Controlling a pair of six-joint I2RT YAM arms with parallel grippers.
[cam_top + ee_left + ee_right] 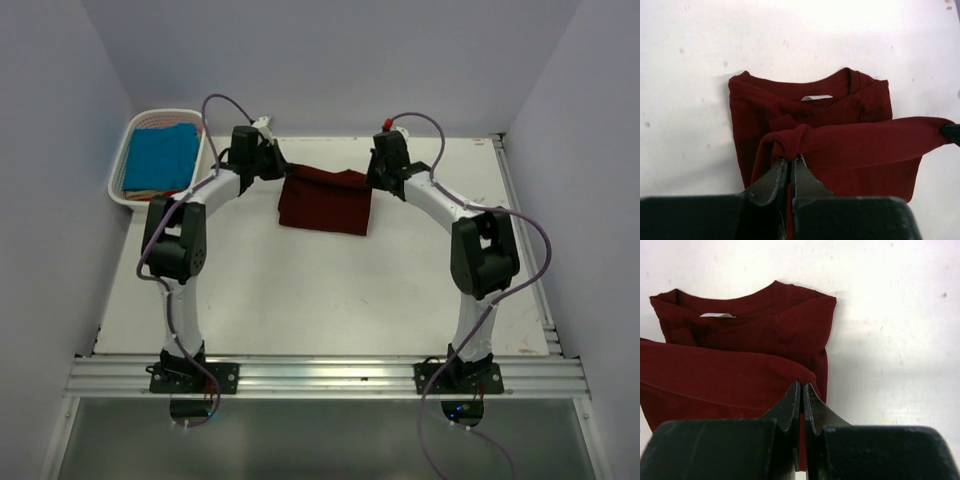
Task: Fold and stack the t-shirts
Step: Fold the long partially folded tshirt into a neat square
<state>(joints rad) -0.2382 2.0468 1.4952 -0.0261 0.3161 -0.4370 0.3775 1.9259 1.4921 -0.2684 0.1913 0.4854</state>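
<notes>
Top camera: above, behind arm bases (195, 378), looking down on whole table (300, 300). Wrist cameras: close, looking past own fingers (771, 181). All three share the maroon t-shirt (325, 200).

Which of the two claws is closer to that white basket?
Left. The left gripper grips the maroon shirt beside the basket; the right gripper holds the shirt's far side.

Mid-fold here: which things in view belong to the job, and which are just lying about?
Job:
maroon t-shirt, its raised fold pinched by the left tool and right tool

Lying about:
white basket, holding the turquoise t-shirt
table
</notes>
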